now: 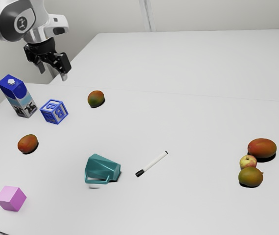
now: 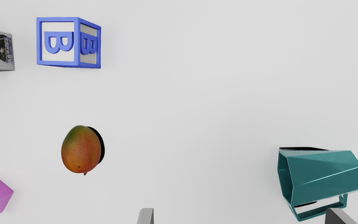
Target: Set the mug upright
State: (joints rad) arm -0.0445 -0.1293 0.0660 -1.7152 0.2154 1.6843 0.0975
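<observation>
Your mug [image 2: 325,177] lies on its side, leaving the righting to do, and your claw [image 2: 240,214] stands wide and empty.

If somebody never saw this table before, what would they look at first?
Probably the teal mug, lying on its side near the white marker. Next, maybe the bright pink cube, close to the front on the exterior view's left, and the blue letter block beside the milk carton.
</observation>
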